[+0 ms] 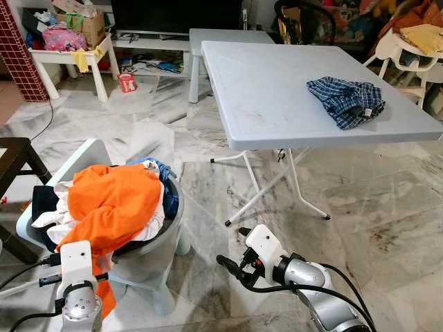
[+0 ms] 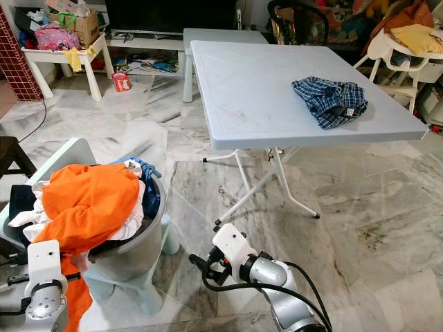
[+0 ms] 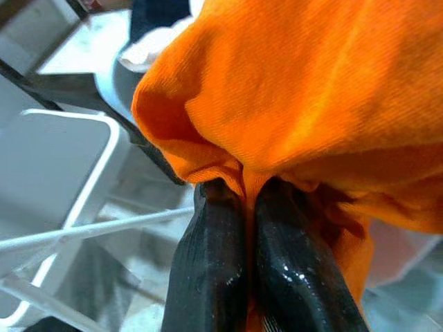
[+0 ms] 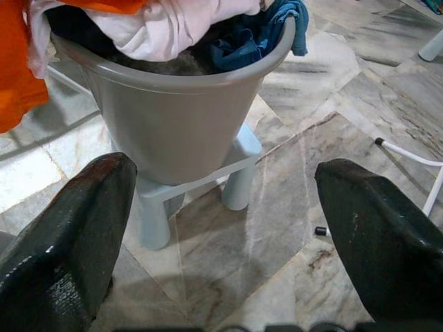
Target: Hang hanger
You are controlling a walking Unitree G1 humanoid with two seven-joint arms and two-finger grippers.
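A grey laundry bucket (image 1: 149,256) stands on a small pale stool (image 4: 235,173) on the marble floor (image 1: 387,228), heaped with clothes: an orange garment (image 1: 114,204) on top, white cloth (image 4: 173,24) under it, blue cloth (image 1: 165,181) at the rim on the side away from the robot. The left gripper (image 3: 246,249) sits at the bucket's near side with its two black fingers (image 3: 208,263) pressed together on a fold of the orange garment, which spills over the rim beside that arm. The right gripper (image 1: 232,266) hovers low over the floor just to the right of the bucket, and its wrist view shows its fingers (image 4: 66,242) spread wide with nothing between them, facing the bucket and stool.

Beyond the bucket and to its right stands a pale folding table (image 1: 277,97) whose white legs (image 1: 266,187) splay across the floor; a crumpled blue checked garment (image 1: 346,100) lies on its near right part. A dark wooden piece of furniture (image 1: 14,162) stands just left of the bucket. Far behind are a white shelf with bags (image 1: 69,41) and a red can (image 1: 127,83) on the floor.

I cannot make out a hanger anywhere around the bucket
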